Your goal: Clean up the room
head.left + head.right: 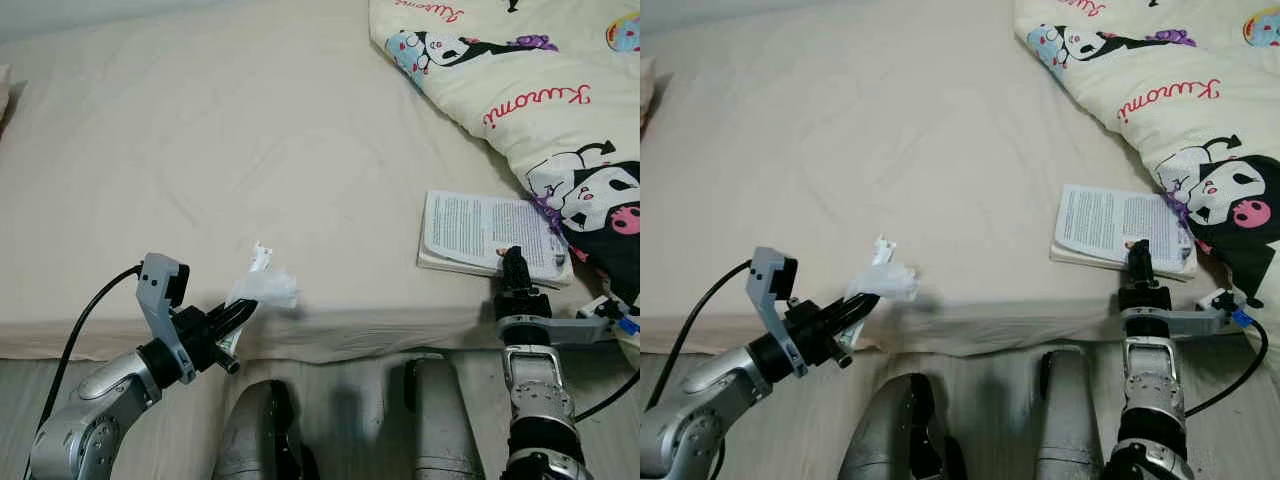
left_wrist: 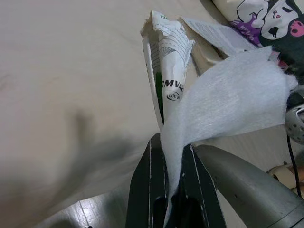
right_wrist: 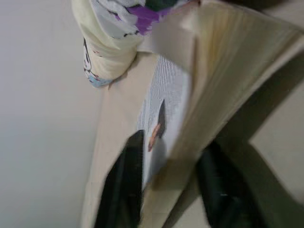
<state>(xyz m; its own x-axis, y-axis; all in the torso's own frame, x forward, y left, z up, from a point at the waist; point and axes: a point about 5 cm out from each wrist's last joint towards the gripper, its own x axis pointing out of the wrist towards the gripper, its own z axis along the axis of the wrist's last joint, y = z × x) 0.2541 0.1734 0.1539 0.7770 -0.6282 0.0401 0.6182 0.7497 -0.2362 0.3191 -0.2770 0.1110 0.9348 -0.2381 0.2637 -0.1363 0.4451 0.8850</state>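
Note:
My left gripper [image 1: 240,313] is shut on a crumpled white tissue [image 2: 237,99] and a printed paper wrapper [image 2: 171,71], holding them just over the front edge of the beige bed [image 1: 250,150]. An open book [image 1: 485,230] lies near the bed's front right edge, partly under the cartoon-print blanket [image 1: 560,110]. My right gripper [image 1: 514,266] is at the book's near edge. In the right wrist view its black fingers [image 3: 126,185] stand apart, one over the page and one beneath the book [image 3: 223,80], so it is open.
The blanket covers the bed's far right corner. The rest of the mattress is bare sheet. My own legs [image 1: 340,430] stand against the bed's front edge over grey wooden floor [image 1: 30,370].

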